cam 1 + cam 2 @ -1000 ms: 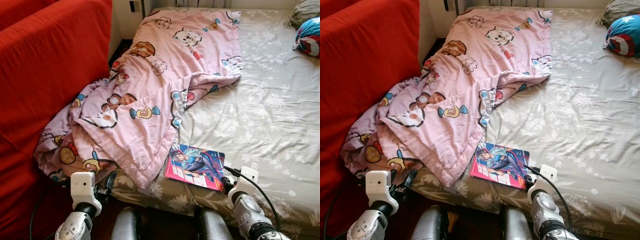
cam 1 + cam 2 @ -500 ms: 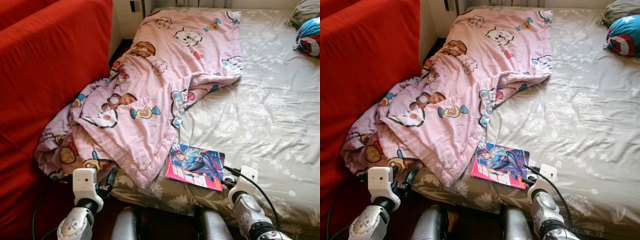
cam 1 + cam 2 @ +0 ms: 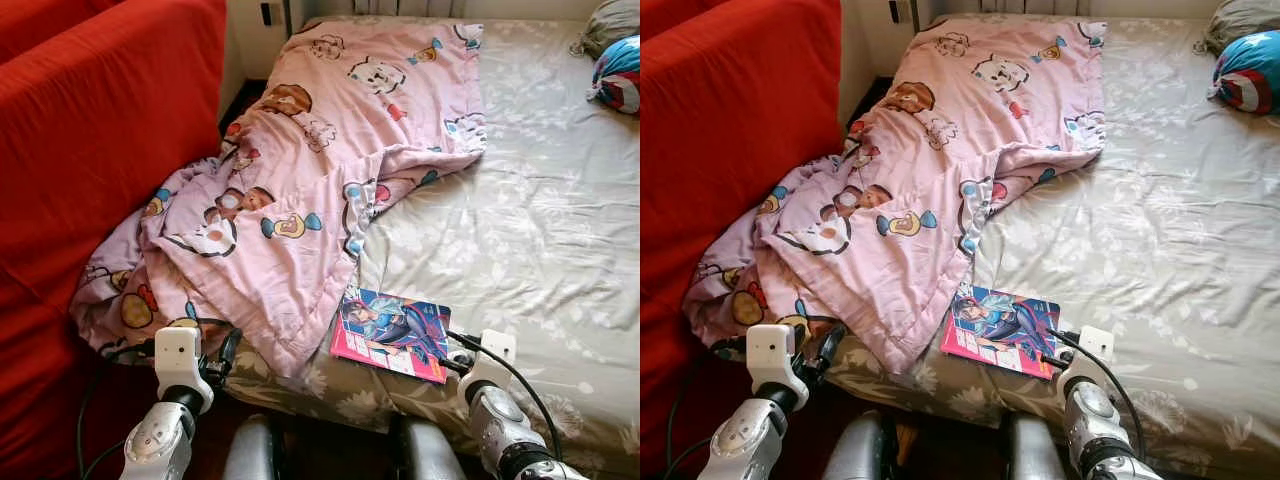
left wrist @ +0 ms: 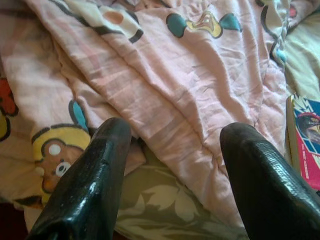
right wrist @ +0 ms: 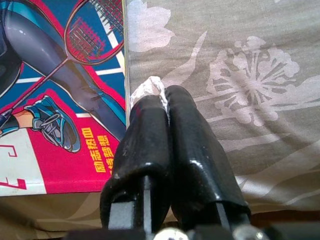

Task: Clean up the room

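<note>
While the left gripper (image 4: 170, 165) spread its fingers before the pink quilt (image 3: 300, 190), the right gripper's (image 5: 162, 100) fingers pinched something white, hard to identify, beside the magazine (image 3: 392, 334).

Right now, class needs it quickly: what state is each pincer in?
Left pincer: open, holding nothing, over the pink blanket.
Right pincer: closed on a small white scrap beside the magazine.
</note>
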